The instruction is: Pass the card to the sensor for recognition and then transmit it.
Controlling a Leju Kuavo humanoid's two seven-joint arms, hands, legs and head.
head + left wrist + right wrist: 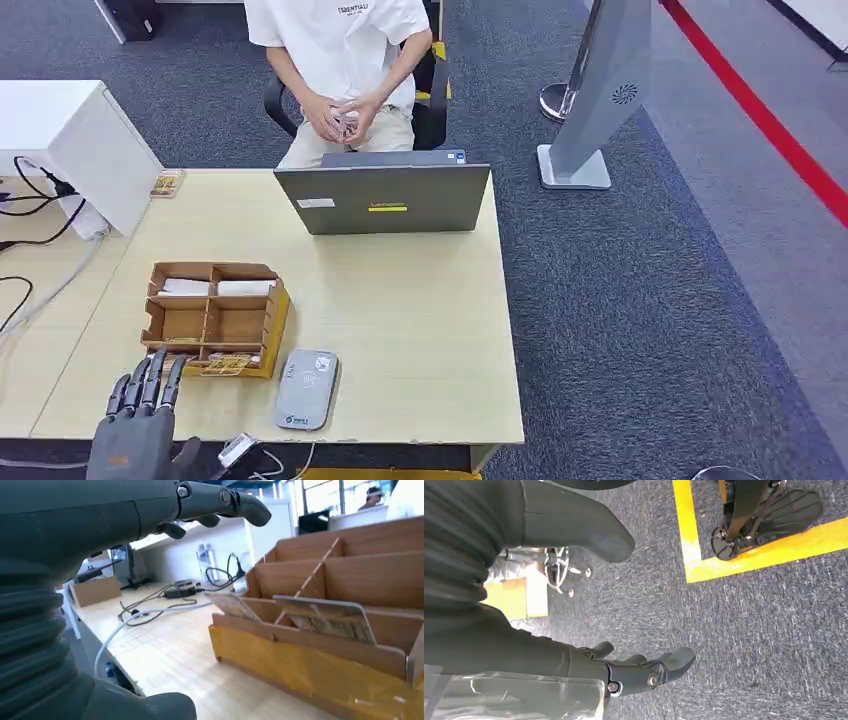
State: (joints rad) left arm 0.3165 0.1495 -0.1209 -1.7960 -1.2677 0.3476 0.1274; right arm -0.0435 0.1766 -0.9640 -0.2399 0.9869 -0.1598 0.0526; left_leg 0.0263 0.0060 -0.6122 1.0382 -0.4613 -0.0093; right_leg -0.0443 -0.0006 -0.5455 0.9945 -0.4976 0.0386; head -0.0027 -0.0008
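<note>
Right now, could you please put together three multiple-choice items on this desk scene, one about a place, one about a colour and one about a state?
1. Where does the grey card reader lie?
A. on the closed laptop
B. on the table just right of the wooden organizer, near the front edge
C. on the carpet

2. What colour is the tape along the organizer's front wall, seen in the left wrist view?
A. yellow
B. blue
C. white

3. What state is the left hand in?
A. gripping a card
B. pressing on the reader
C. open, holding nothing, just short of the organizer

Answers:
1 B: the head view shows the reader flat on the table beside the organizer.
2 A: a yellow band covers the front wall.
3 C: the fingers are spread with nothing between them.
</note>
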